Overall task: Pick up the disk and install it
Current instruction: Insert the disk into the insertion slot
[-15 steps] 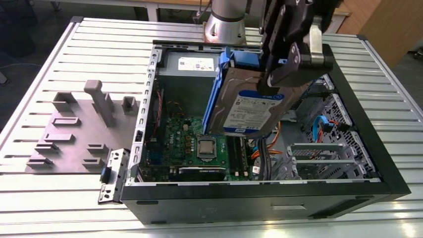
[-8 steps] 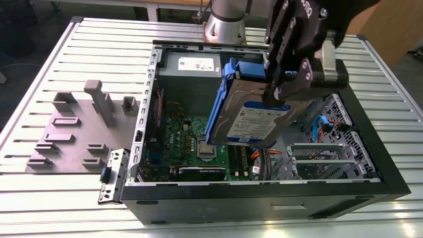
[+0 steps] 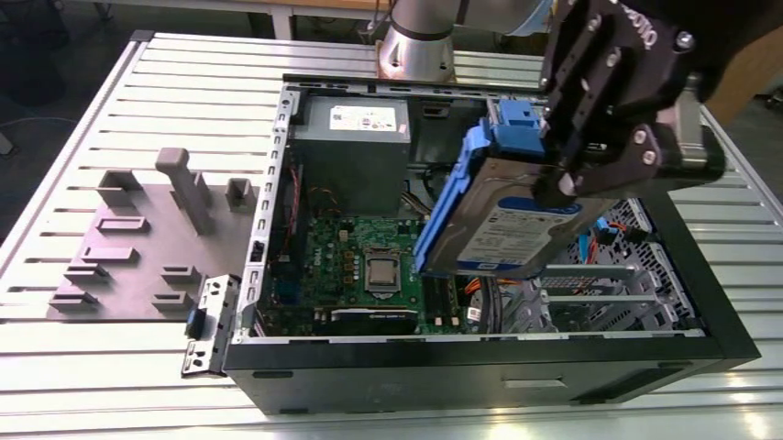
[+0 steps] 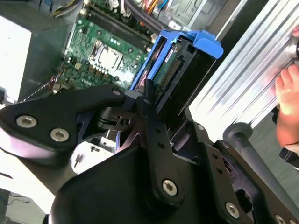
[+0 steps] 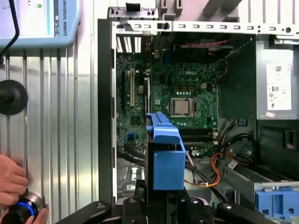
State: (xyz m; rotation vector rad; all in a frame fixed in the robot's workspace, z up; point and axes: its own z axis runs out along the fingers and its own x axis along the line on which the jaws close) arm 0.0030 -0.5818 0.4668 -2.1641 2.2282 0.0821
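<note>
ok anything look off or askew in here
Only the disk: it hangs tilted over the open case, clamped in the end effector, not seated in any bay. A hand touches a knob beside the case. No damage visible.

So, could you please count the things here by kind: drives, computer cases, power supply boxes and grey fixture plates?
disk: 1
computer case: 1
power supply box: 1
grey fixture plate: 1
Total: 4
</note>
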